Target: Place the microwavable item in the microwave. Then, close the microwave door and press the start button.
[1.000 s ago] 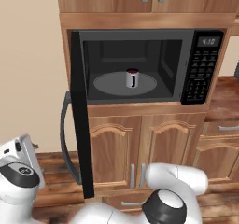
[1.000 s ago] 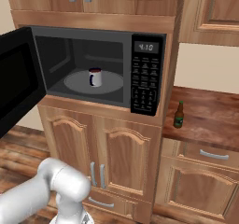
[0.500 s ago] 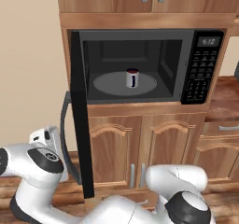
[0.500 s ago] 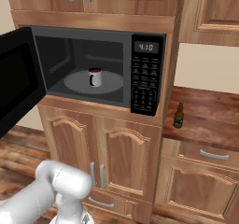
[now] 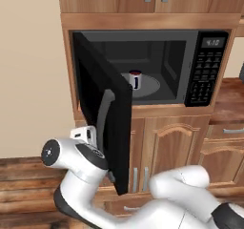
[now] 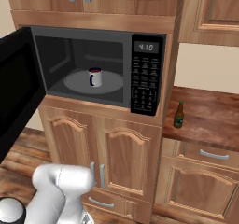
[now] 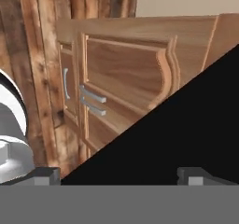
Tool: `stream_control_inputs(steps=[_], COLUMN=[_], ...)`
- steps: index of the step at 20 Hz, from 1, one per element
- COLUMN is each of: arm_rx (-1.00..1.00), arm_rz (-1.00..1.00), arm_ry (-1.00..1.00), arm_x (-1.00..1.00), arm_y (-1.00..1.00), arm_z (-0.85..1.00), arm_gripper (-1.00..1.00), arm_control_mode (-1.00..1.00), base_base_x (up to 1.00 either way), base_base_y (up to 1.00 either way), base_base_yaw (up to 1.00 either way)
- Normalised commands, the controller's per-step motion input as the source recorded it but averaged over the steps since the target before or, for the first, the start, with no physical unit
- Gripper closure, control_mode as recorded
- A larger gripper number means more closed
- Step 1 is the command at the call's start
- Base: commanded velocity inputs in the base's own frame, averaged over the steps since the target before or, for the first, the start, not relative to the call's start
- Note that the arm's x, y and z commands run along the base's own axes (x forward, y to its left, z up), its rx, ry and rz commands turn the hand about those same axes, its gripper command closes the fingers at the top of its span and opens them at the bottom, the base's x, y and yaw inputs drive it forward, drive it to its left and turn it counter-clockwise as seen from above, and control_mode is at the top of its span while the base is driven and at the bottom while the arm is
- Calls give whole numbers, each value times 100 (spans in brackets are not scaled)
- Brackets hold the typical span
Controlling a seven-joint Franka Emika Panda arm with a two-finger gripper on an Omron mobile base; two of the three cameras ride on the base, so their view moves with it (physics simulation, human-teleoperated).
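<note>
Mug [image 6: 95, 77] seated on turntable | microwave door [image 5: 106, 109] half-swung | gripper [image 7: 119, 176] jaws spread wide, empty, against door's outer face; push steadily, flat contact, until latched.

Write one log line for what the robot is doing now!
stage: closing door | mug: on turntable in microwave | microwave door: partly open | gripper: open, against door
</note>
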Motion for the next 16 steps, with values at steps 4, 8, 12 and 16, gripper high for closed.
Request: stream_control_inputs(steps=[4, 8, 12, 16], arm_rx=[18, 19, 18, 16], arm_rz=[-7, -7, -3, 0], arm_ry=[0, 0, 0, 0], arm_x=[0, 0, 12, 40], arm_y=[-100, -100, -100, -91], arm_z=[0, 0, 0, 0], arm_gripper=[-100, -100, -100, -100], arm_control_mode=[-100, -100, -100, -100], base_base_x=[0, 0, 0, 0], base_base_y=[0, 0, 0, 0], base_base_yaw=[0, 0, 0, 0])
